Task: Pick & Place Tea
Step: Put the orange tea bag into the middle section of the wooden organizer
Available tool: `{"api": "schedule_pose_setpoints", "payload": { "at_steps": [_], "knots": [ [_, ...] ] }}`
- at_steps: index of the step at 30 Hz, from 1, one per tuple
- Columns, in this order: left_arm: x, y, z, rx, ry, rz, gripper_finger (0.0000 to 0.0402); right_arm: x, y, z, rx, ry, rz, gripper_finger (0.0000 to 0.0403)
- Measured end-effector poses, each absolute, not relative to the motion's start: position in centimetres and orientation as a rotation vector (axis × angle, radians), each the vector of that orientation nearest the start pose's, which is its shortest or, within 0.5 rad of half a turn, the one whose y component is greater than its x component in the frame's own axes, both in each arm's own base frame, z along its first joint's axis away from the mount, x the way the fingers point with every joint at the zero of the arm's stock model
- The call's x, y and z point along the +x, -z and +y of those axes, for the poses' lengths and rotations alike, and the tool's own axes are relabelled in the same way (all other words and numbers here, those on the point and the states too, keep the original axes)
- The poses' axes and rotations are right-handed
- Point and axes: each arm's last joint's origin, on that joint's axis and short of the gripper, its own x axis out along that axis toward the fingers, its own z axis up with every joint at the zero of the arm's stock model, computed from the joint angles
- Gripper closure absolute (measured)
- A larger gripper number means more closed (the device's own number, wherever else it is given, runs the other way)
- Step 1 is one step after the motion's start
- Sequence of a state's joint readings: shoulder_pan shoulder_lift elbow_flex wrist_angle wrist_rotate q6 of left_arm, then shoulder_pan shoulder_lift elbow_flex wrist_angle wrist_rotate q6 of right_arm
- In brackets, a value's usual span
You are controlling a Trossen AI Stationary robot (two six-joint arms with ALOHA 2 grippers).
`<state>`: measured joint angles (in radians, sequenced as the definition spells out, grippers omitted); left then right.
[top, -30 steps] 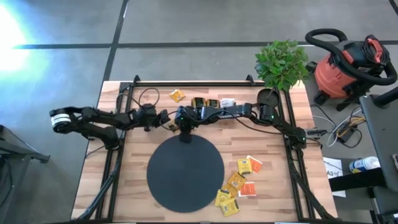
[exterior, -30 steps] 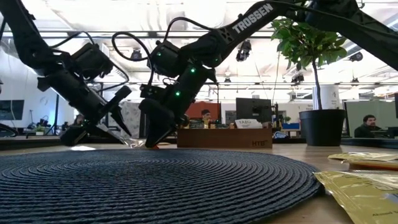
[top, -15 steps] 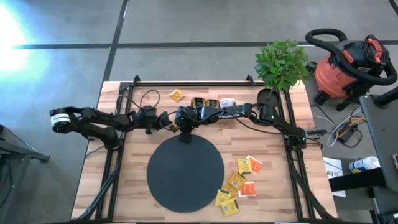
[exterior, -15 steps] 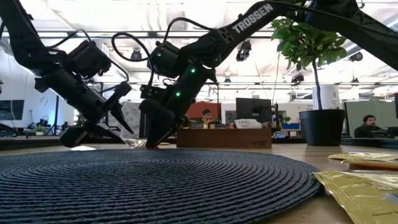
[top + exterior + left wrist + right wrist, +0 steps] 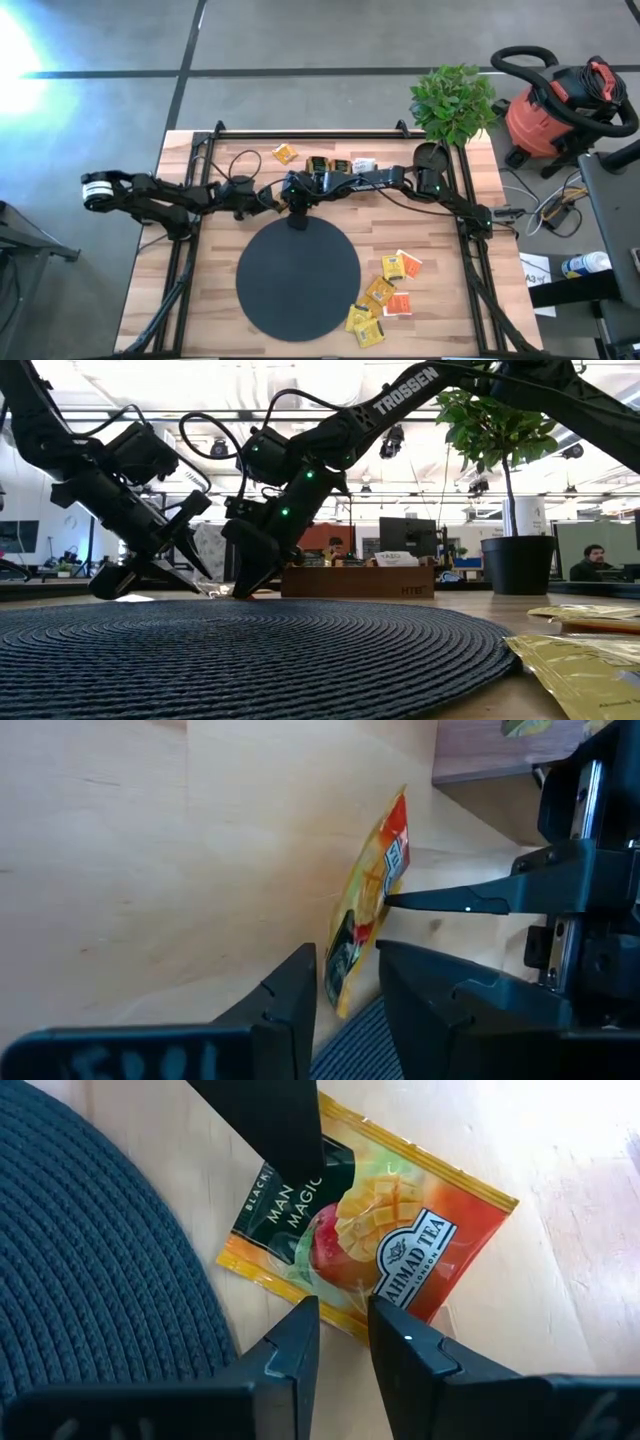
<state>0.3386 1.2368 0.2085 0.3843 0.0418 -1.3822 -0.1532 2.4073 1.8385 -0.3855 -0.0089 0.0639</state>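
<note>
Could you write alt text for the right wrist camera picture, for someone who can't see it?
A flat yellow-orange tea sachet printed with a mango lies on the pale wooden table, with the right gripper part open at one edge. A dark finger of the other arm reaches it from the opposite side, and a dark woven mat lies beside it.

Yellow-orange-red sachet [image 5: 365,1245] with dark-green mark; dark ribbed disc [image 5: 90,1270]

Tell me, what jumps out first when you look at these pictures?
Two dark robot arms meet nose to nose at the far edge of a big black round mat, both grippers, left gripper and right gripper, closing in on one bright mango tea sachet standing on edge. More yellow and orange sachets lie scattered right of the mat.
</note>
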Motion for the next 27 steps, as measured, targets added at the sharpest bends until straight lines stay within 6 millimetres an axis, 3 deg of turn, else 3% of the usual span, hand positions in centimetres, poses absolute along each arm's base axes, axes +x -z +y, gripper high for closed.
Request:
{"api": "schedule_pose_setpoints", "payload": {
  "at_steps": [8, 18, 21, 27],
  "knots": [
    [17.8, -11.6, 6.2, -1.383, -0.706, 0.329, 0.0391, 50.7, -12.3, -7.8, 0.133, 0.167, 0.936, 0.0317],
    [18.1, -11.9, 6.4, -1.294, -0.689, 0.343, 0.04, 50.9, -13.0, -7.8, 0.123, 0.164, 0.921, 0.0316],
    [18.2, -12.1, 6.5, -1.272, -0.678, 0.365, 0.0401, 50.6, -14.1, -7.8, 0.099, 0.155, 0.92, 0.0317],
    [18.3, -13.3, 6.6, -1.211, -0.652, 0.42, 0.0401, 49.6, -18.4, -8.1, 0.07, 0.151, 0.888, 0.0316]
  ]
}}
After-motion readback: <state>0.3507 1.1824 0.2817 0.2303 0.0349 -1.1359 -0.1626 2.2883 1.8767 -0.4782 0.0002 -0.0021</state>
